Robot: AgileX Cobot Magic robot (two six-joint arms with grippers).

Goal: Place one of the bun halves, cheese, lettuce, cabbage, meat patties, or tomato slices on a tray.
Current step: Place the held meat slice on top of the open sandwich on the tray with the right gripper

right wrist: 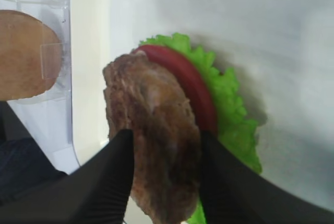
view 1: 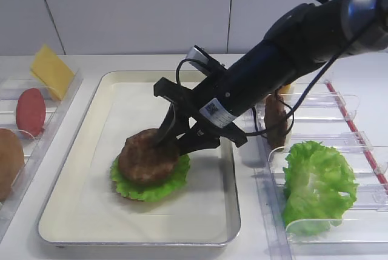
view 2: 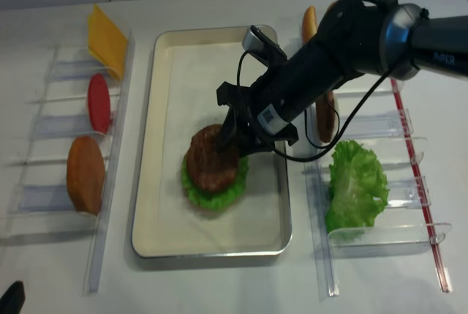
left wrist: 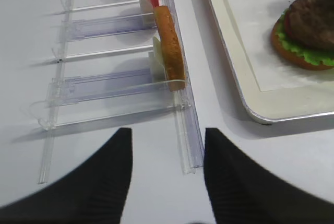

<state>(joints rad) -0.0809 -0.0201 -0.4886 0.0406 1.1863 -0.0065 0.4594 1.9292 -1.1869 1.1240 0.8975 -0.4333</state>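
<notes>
1. The meat patty (right wrist: pixel 156 140) is pinched at its rim by the right tool (view 1: pixel 176 136), atop the stack near the tray's (view 1: pixel 79 205) front
2. It is judged stiff, light, rough-faced; edge grips suit it
3. The left tool (left wrist: pixel 167 182), off the tray, is seen wide and empty

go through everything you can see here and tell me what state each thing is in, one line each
Right claw: shut on the meat patty.
Meat patty: on top of the stack, gripped.
Tomato slice: under the patty.
Lettuce: under the tomato, on the tray.
Tray: holds the stack.
Left claw: open, holding nothing.
Cheese: leaning in the left rack.
Spare lettuce: in the right rack.
</notes>
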